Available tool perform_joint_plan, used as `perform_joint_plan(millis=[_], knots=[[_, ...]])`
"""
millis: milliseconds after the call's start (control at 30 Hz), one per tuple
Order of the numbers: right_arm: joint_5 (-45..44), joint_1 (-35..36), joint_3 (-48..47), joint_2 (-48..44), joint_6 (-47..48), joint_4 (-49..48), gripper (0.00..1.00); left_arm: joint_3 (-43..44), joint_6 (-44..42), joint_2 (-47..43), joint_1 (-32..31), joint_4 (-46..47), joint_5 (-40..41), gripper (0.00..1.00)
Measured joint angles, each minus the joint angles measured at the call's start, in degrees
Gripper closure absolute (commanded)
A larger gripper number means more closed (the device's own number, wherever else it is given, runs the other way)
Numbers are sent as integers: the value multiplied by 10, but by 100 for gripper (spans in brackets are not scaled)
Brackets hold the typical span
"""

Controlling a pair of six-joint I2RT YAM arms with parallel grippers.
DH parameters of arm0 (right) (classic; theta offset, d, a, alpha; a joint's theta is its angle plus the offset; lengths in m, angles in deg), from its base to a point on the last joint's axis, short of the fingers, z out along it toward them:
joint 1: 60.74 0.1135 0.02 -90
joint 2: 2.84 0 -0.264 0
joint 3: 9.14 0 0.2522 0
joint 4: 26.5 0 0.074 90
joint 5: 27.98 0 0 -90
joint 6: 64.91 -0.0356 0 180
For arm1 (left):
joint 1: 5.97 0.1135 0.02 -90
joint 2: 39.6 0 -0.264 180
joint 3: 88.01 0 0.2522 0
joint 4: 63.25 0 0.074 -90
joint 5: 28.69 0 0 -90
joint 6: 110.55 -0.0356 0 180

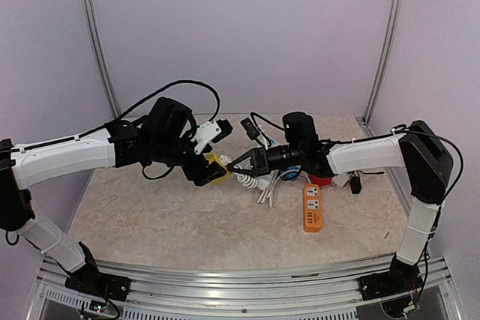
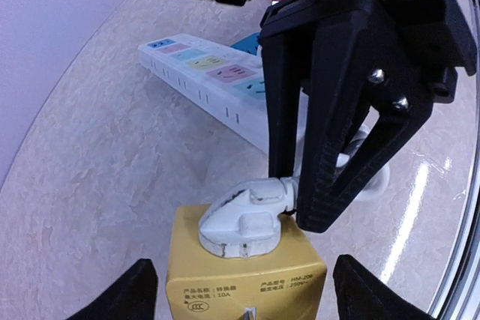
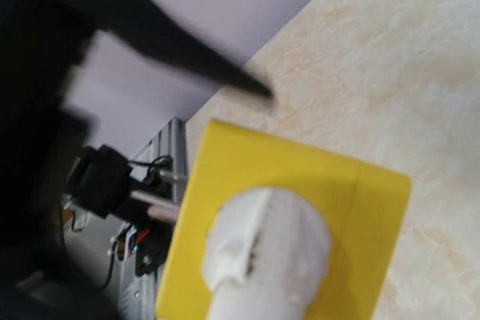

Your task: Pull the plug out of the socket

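Right hand [image 2: 296, 198] is pinched shut on the neck of the white plug [image 2: 244, 219], which sits seated in the yellow socket adapter [image 2: 225, 279] high above the table [image 2: 112, 170]. Left hand [image 2: 251, 294] stands wide, a finger either side of the adapter and just clear of it. The plug looks hard, light and smooth, likely tight on its pins. The unclamped adapter would probably lift with it, so the plug's body seems a firmer hold than its neck.
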Motion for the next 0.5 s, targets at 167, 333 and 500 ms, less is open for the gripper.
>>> perform_joint_plan(millis=[167,333,500], knots=[[-35,3,41,0,-38,-55,100,0,41,-3,0,52,-19,1],[-77,4,50,-1,-51,-91,100,-28,117,-40,35,99,-92,1],[-120,4,61,-16,-52,-114,100,-79,233,-102,115,162,-185,1]])
